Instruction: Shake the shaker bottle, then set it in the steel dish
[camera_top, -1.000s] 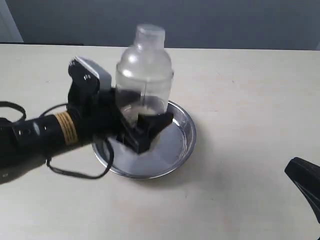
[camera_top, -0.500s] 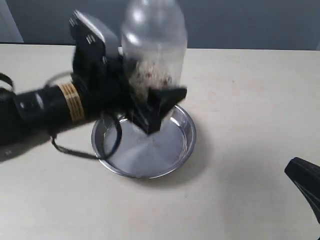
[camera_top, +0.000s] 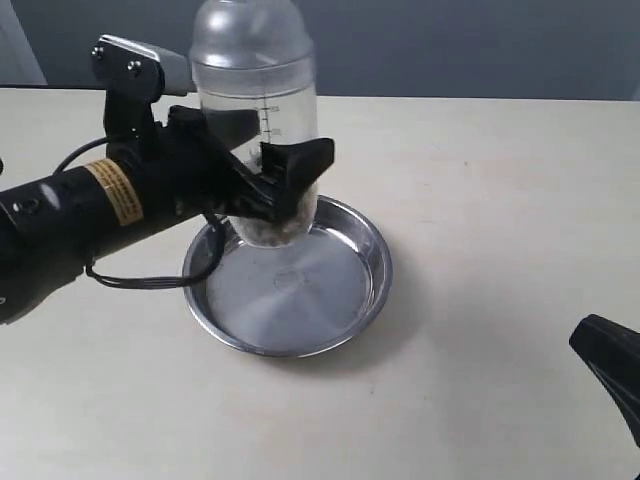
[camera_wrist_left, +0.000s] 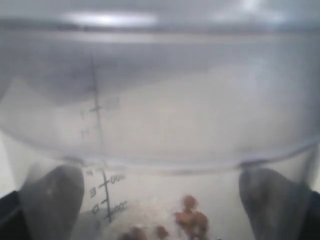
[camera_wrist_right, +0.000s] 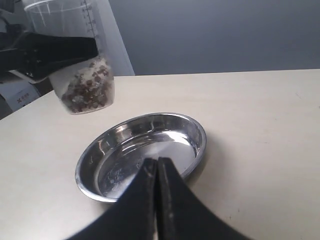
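The table (camera_top: 500, 200) was flat and pale; the wall (camera_top: 450, 45) behind it was grey; the left gripper (camera_top: 268, 170) squeezed the shaker bottle (camera_top: 255, 90) upright in the air, over the far rim of the steel dish (camera_top: 372, 262), not touching it; the right gripper (camera_wrist_right: 157, 167) was pressed closed, holding nothing.

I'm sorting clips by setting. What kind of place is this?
Probably a robot lab or test bench, not a kitchen: a plain beige table against a grey wall, a cabled robot arm gripping the shaker bottle, and one steel dish.
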